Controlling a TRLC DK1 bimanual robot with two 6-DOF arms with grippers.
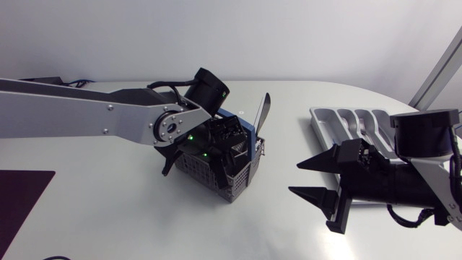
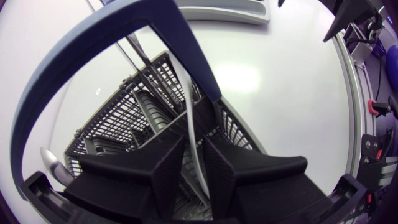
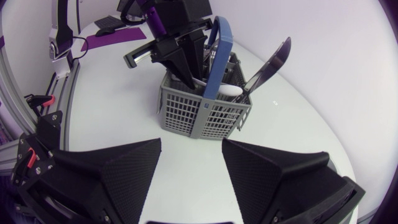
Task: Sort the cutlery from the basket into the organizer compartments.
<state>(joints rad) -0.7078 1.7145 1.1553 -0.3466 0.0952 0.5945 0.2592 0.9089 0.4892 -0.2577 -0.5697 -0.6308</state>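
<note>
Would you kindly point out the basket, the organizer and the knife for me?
basket (image 1: 202, 175): head view, grey mesh side wall.
organizer (image 1: 325, 123): head view, bare end compartment.
knife (image 1: 262, 112): head view, blade sticking up.

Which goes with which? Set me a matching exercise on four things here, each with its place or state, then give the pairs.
Things:
1. left gripper
2. right gripper
3. knife
4. organizer

Places or states:
A. open, above the bare table
B. sticking up out of the basket, tilted
C. at the far right of the table
D. down in the basket, shut on a thin handle

Pairs: 1-D, 2-A, 3-B, 4-C.
</note>
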